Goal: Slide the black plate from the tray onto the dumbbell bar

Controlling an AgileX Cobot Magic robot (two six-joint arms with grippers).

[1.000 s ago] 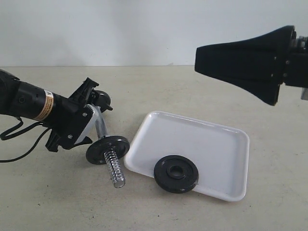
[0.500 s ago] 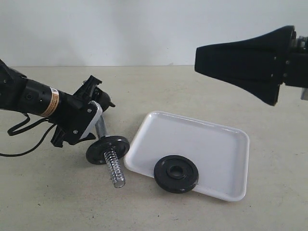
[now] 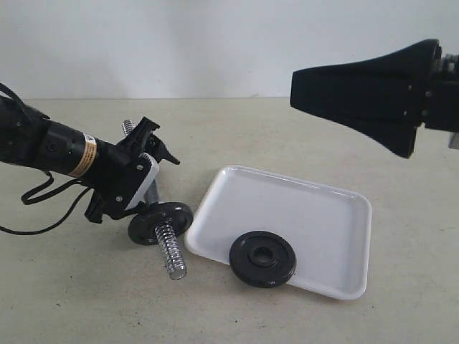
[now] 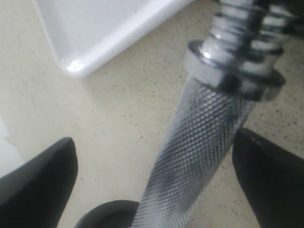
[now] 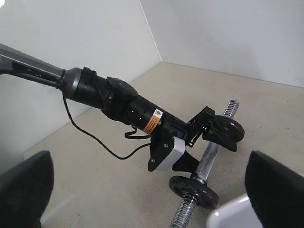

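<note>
- Evidently the black plate (image 3: 281, 266) is dense and rigid: thick-rimmed, probably heavy for its size, and likely to skid on a glossy surface.
- It lies flat at the near edge of the tray (image 3: 301, 208) and seems to overlap the low rim. Pinching across the thick rim where it overhangs looks the surest hold, and it leaves the centre hole free for the bar.
- Nothing else shows in the tray.
- The dumbbell bar (image 3: 171, 251) lies on the table (image 3: 72, 301) just beside the tray. One disc (image 3: 181, 213) already sits on it near the closer threaded end, and another (image 5: 230, 129) sits toward the far end.
- The left fingers (image 4: 38, 180) are spread wide astride the bar's knurled middle, not pinching it.
- The right fingers (image 5: 275, 185) hang high above the tray, wide apart and holding nothing.
</note>
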